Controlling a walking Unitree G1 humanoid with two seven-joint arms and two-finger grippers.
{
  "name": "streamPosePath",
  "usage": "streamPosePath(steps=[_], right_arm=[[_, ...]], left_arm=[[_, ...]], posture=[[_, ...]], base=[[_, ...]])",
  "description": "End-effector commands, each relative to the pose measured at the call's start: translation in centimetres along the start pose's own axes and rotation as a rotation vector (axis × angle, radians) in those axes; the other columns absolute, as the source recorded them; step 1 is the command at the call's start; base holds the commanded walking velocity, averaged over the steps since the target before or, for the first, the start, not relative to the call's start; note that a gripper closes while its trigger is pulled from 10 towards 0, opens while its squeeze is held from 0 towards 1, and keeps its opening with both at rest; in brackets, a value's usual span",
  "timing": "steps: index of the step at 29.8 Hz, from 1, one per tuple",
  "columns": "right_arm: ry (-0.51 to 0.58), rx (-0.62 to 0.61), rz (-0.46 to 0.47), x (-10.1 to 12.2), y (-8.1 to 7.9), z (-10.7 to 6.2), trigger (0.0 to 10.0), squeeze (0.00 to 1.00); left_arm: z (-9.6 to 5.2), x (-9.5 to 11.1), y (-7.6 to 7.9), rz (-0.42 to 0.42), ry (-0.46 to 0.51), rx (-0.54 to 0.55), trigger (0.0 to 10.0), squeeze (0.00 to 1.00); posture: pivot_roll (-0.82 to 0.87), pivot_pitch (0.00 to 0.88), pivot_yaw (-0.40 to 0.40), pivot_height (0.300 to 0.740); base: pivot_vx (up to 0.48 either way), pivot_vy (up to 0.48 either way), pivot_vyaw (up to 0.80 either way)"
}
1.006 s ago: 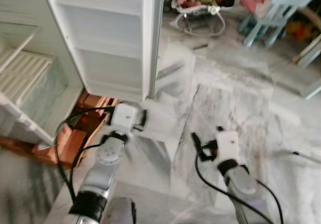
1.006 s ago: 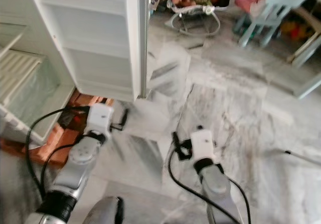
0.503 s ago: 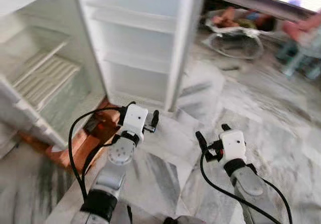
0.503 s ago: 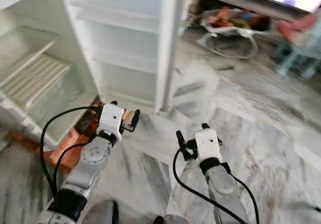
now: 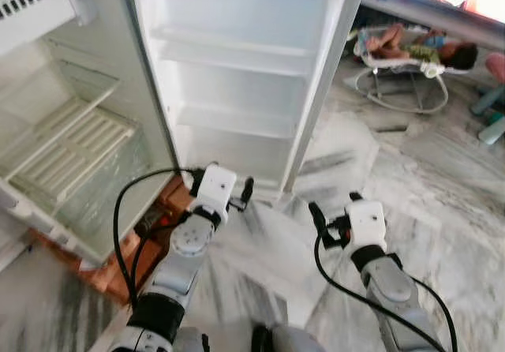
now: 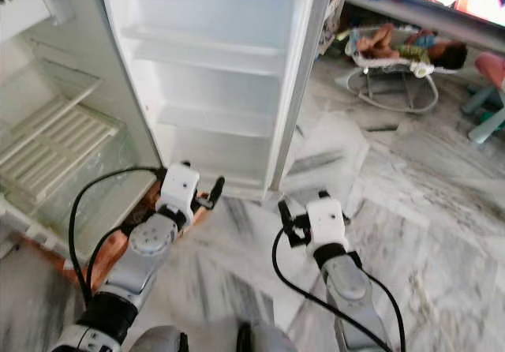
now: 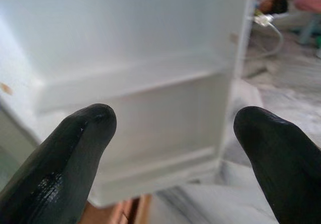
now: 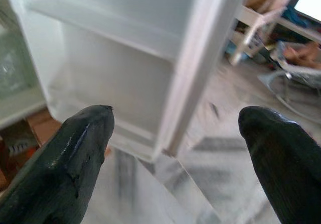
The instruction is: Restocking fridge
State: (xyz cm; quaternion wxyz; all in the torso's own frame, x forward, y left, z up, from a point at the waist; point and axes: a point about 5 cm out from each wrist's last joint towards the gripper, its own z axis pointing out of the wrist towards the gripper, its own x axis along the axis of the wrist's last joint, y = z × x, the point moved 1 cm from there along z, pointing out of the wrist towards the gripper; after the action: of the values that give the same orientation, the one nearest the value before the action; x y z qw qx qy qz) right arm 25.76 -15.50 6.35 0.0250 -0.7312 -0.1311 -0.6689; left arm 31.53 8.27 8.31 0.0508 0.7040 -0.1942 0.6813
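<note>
The white fridge stands open ahead of me. Its door faces me with several bare shelves, and the interior at the left holds a white wire shelf with nothing on it. My left gripper is held out low before the bottom of the door, open and holding nothing. My right gripper hovers over the marble floor to the right of the door's edge, open too. In the left wrist view my left gripper looks at a door shelf. In the right wrist view my right gripper faces the door's edge.
A brown wooden base lies under the fridge at the lower left. Grey marble floor spreads to the right. A baby bouncer with a person lying in it stands at the back right, below a screen.
The whole picture has swung up and toward the fridge, so more of the door and interior shows. Both grippers stay open, held out in front as before.
</note>
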Motion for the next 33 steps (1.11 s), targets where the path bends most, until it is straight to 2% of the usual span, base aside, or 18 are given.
streamPosePath(steps=[1,7,12,14,15,18,20,23,33], right_arm=[[0.011,0.006,0.003,0.2,-0.5,0.5,10.0,0.00],[0.019,0.001,0.004,0.4,0.0,0.9,10.0,0.00],[0.022,0.005,0.012,0.4,-0.5,0.7,10.0,0.00],[0.026,0.015,0.035,0.4,-0.8,0.5,10.0,0.00],[0.024,0.017,0.032,0.2,-0.9,0.3,10.0,0.00],[0.008,0.010,0.045,0.0,-0.8,0.2,10.0,0.00],[-0.008,-0.009,0.065,-0.2,-0.3,0.4,10.0,0.00],[-0.004,-0.001,0.049,-0.1,-0.4,0.6,10.0,0.00],[-0.005,0.004,0.048,-0.1,-0.7,0.6,10.0,0.00]], left_arm=[[-0.4,-1.0,-0.4,0.000,-0.034,0.009,10.0,0.00],[0.2,-1.0,-0.2,0.001,-0.041,0.001,10.0,0.00],[0.3,0.0,-0.3,-0.001,0.011,0.011,10.0,0.00],[0.0,0.1,-0.4,0.005,0.024,0.021,10.0,0.00],[-0.7,-0.5,-0.3,-0.012,0.008,0.024,10.0,0.00],[-2.1,-1.7,-0.6,0.019,-0.024,0.026,10.0,0.00],[-3.6,-2.8,-0.8,0.029,-0.053,0.030,10.0,0.00],[-4.5,-3.3,-0.9,0.023,-0.069,0.032,10.0,0.00],[-4.7,-3.1,-0.9,0.010,-0.072,0.029,10.0,0.00]], posture=[[0.10,0.126,-0.067,0.740],[0.11,0.126,-0.075,0.740],[0.10,0.150,-0.080,0.740],[0.10,0.150,-0.080,0.740],[0.10,0.150,-0.080,0.740],[0.10,0.149,-0.079,0.740],[0.11,0.150,-0.082,0.740],[0.11,0.153,-0.088,0.740],[0.11,0.154,-0.088,0.740]], base=[[0.472,0.000,0.00],[0.472,0.000,0.00],[0.364,0.000,0.00],[0.000,0.000,0.00],[0.000,0.000,0.00],[0.000,0.000,0.00],[0.000,0.000,-0.77],[0.000,-0.114,-0.76],[0.000,-0.440,-0.76]])
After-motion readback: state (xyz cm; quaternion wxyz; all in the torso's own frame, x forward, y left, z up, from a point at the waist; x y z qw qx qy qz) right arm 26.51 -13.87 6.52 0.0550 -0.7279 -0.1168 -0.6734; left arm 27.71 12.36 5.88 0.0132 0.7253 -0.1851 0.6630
